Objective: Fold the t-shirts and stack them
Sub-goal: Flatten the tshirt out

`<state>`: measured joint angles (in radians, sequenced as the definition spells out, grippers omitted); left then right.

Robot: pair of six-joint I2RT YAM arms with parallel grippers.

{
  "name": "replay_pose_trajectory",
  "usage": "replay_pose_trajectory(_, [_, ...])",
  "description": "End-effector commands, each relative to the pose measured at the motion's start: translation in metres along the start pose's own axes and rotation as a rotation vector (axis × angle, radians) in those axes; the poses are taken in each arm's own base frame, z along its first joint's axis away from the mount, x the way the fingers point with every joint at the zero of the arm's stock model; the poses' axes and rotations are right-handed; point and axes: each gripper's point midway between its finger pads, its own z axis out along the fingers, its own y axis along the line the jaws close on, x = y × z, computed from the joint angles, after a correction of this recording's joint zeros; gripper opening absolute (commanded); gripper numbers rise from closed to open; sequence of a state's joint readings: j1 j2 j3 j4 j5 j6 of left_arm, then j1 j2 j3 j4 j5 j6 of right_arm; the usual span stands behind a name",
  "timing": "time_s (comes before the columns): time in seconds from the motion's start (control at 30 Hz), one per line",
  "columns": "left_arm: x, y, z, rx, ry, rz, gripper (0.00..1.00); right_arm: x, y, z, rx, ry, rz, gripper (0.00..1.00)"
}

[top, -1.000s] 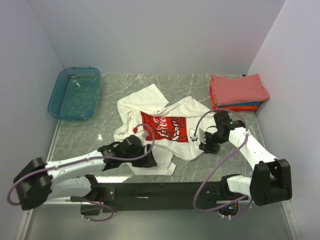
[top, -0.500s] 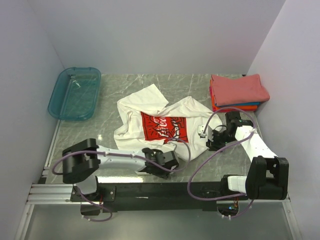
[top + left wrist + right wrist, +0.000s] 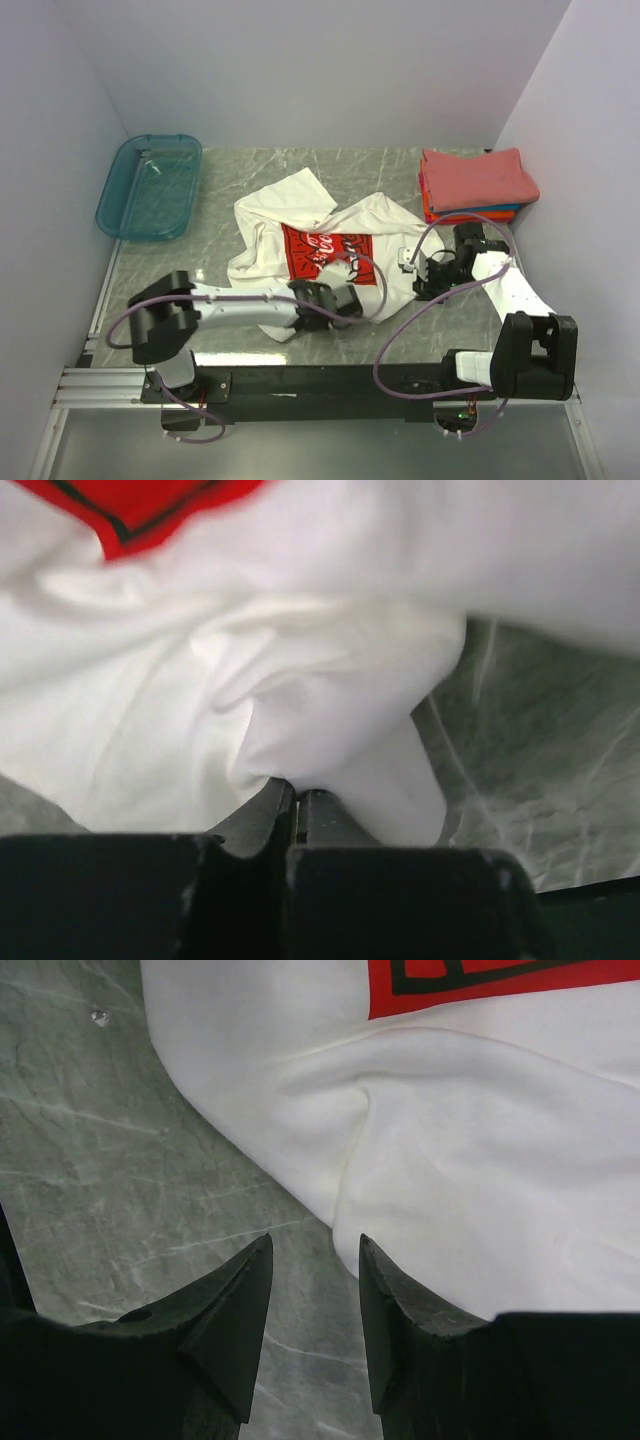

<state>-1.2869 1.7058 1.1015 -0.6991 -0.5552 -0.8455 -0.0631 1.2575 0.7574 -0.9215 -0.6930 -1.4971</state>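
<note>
**Three tees done, the Coke shirt isn't even flat yet**

The folded pile (image 3: 478, 182) sits in the far right corner of the table (image 3: 250, 170). Coral-red is on top with slivers of orange and blue peeking out underneath, so I'd call those finished.

The white tee (image 3: 320, 245) with the red Coca-Cola print is a crumpled heap mid-table. One flap is flopped toward the back and nothing is squared up.

The left gripper (image 3: 296, 792) is pinched tight on a bunch of cloth at the near hem, with the fabric puckering right into its tips. The right gripper (image 3: 315, 1260) has its jaws apart at the shirt's right edge, one finger by the cloth and one over bare marble, gripping nothing.

My guess is this is the spread-it-out stage. Every fold is left to do, plus the carry over to the pile. The teal bin (image 3: 150, 186) at far left isn't involved.
</note>
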Motion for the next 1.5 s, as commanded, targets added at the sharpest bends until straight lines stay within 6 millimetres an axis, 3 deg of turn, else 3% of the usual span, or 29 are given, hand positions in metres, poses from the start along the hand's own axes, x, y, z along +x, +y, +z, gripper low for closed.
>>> replay_pose_trajectory(0.0, [-0.096,0.03,-0.013,0.089,-0.177,-0.115,0.0,-0.013,-0.002,-0.007,0.03,-0.061,-0.001,0.47])
replay_pose_trajectory(0.03, [-0.116,0.033,-0.016,0.161,-0.206,-0.152,0.02,-0.014,-0.003,-0.008,0.035,-0.068,-0.002,0.47])
replay_pose_trajectory(0.1, [-0.159,0.047,-0.008,0.3,-0.244,-0.228,0.31,-0.017,-0.003,-0.008,0.041,-0.085,0.004,0.47])
replay_pose_trajectory(0.17, [-0.179,0.064,-0.003,0.29,-0.257,-0.26,0.57,-0.018,-0.003,-0.008,0.042,-0.09,0.008,0.47])
replay_pose_trajectory(0.2, [-0.193,0.072,-0.01,0.249,-0.279,-0.269,0.61,-0.018,-0.003,-0.008,0.043,-0.09,0.013,0.47])
replay_pose_trajectory(0.3, [-0.206,0.085,-0.035,0.233,-0.336,-0.278,0.7,-0.016,0.001,-0.006,0.043,-0.09,0.006,0.47])
replay_pose_trajectory(0.47, [-0.169,0.08,-0.057,0.369,-0.315,-0.245,0.68,-0.015,0.006,-0.002,0.023,-0.1,0.017,0.47])
replay_pose_trajectory(0.53, [-0.139,0.064,-0.061,0.488,-0.256,-0.219,0.64,-0.016,0.006,-0.002,0.011,-0.108,0.019,0.46])
replay_pose_trajectory(0.57, [-0.117,0.061,-0.054,0.504,-0.202,-0.22,0.58,-0.017,0.007,-0.002,0.004,-0.109,0.02,0.46])
replay_pose_trajectory(0.67, [-0.081,0.048,-0.046,0.525,-0.101,-0.232,0.52,-0.018,0.006,-0.002,0.002,-0.118,0.031,0.46])
replay_pose_trajectory(0.8, [-0.05,0.023,-0.025,0.475,-0.019,-0.2,0.53,-0.02,0.001,-0.002,0.009,-0.125,0.057,0.46])
replay_pose_trajectory(0.93, [-0.044,0.016,-0.003,0.317,0.002,-0.161,0.55,-0.02,0.002,-0.002,0.008,-0.124,0.067,0.46])
replay_pose_trajectory(0.97, [-0.052,0.015,-0.003,0.281,-0.021,-0.157,0.55,-0.019,0.001,-0.002,0.012,-0.118,0.066,0.46])
replay_pose_trajectory(1.0, [-0.044,0.016,0.006,0.235,0.011,-0.137,0.54,-0.019,0.001,-0.003,0.014,-0.115,0.066,0.46])
replay_pose_trajectory(1.47, [-0.034,0.028,0.034,-0.035,-0.031,-0.051,0.48,-0.018,-0.003,-0.005,0.034,-0.102,0.073,0.46])
